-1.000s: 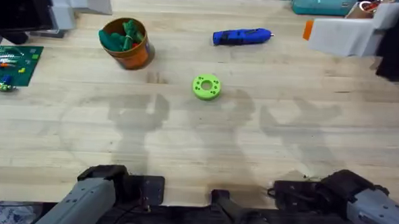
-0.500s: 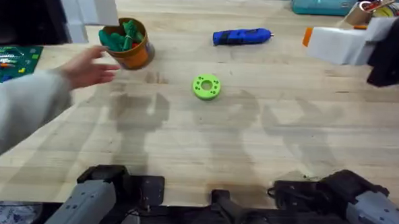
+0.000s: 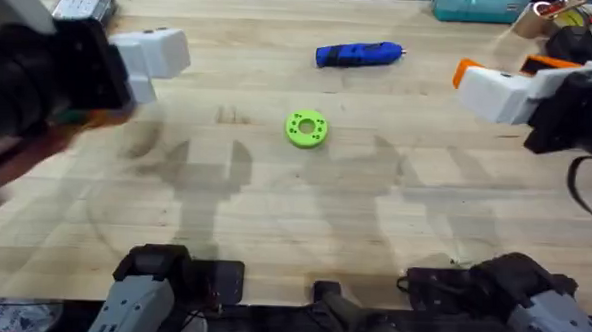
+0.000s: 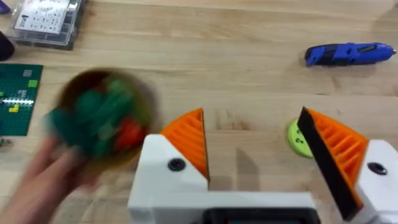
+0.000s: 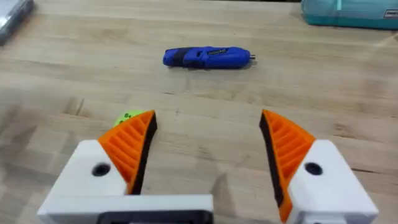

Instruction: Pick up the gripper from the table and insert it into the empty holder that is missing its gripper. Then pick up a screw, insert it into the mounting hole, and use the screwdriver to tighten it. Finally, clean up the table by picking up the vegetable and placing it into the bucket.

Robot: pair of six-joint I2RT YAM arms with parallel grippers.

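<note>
Both claws hover spread and empty above the tabletop (image 3: pixel 304 216): left claw (image 4: pixel 252 140), right claw (image 5: pixel 208 146). The screwdriver (image 3: pixel 358 55) lies untouched, while a hand (image 4: pixel 37 180) holds the bucket (image 4: pixel 99 118).

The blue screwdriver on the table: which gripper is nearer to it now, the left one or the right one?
Right, by a small margin. The right gripper hovers beside the screwdriver, on its silver-tip side. The left gripper hovers farther away on the opposite side, over the table's left part.
</note>
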